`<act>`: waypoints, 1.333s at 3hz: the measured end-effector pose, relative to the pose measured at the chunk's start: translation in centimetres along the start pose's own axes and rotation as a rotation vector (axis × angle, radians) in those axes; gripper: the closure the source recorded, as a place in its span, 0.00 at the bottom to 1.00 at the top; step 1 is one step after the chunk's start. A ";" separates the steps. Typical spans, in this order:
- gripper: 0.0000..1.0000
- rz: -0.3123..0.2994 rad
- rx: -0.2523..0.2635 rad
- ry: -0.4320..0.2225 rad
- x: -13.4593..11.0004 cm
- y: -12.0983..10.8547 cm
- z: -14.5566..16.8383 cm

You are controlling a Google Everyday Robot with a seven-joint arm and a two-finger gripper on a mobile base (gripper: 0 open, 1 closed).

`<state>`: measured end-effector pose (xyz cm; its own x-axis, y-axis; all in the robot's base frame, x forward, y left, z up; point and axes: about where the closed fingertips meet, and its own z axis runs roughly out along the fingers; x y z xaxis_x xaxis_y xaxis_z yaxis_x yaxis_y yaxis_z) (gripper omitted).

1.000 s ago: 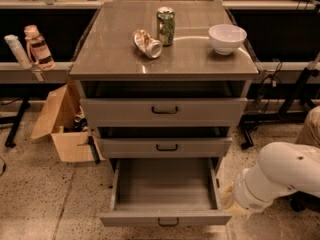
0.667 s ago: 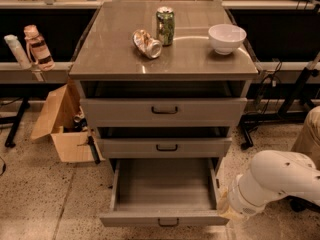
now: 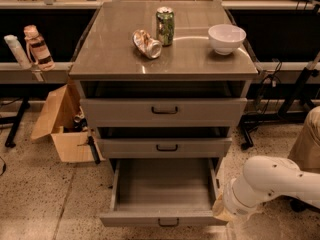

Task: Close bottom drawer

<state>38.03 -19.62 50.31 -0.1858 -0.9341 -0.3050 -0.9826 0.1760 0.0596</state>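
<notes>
The bottom drawer [image 3: 165, 218] is pulled far out, lowest of three grey drawers in the cabinet. Its plain grey tray [image 3: 164, 184] is bare, and its small dark bar handle [image 3: 168, 223] shows at the frame's lower edge. The middle drawer [image 3: 165, 147] and top drawer [image 3: 164, 110] sit slightly out. My white arm [image 3: 272, 181] reaches in from the right, its wrist end next to the drawer's front right corner. The gripper [image 3: 222, 210] is at that corner, mostly hidden behind the wrist.
On the cabinet top stand a green can [image 3: 165, 26], a crushed can [image 3: 147, 44] and a white bowl [image 3: 227, 38]. An open cardboard box [image 3: 62, 124] sits on the floor at left. Bottles [image 3: 36, 46] stand on a left shelf. Cables and a stand [image 3: 295, 91] are at right.
My arm has moved left and down, closer to the front right corner of the bottom drawer. The drawer has not visibly moved.
</notes>
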 end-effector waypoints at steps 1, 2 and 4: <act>1.00 -0.039 -0.072 -0.057 -0.4 -1.6 4.2; 1.00 -0.028 -0.071 -0.054 -0.3 -1.0 4.8; 1.00 0.046 -0.075 -0.066 1.6 -1.0 9.8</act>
<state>38.70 -18.24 40.49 -0.2330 -0.9027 -0.3617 -0.9705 0.1923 0.1453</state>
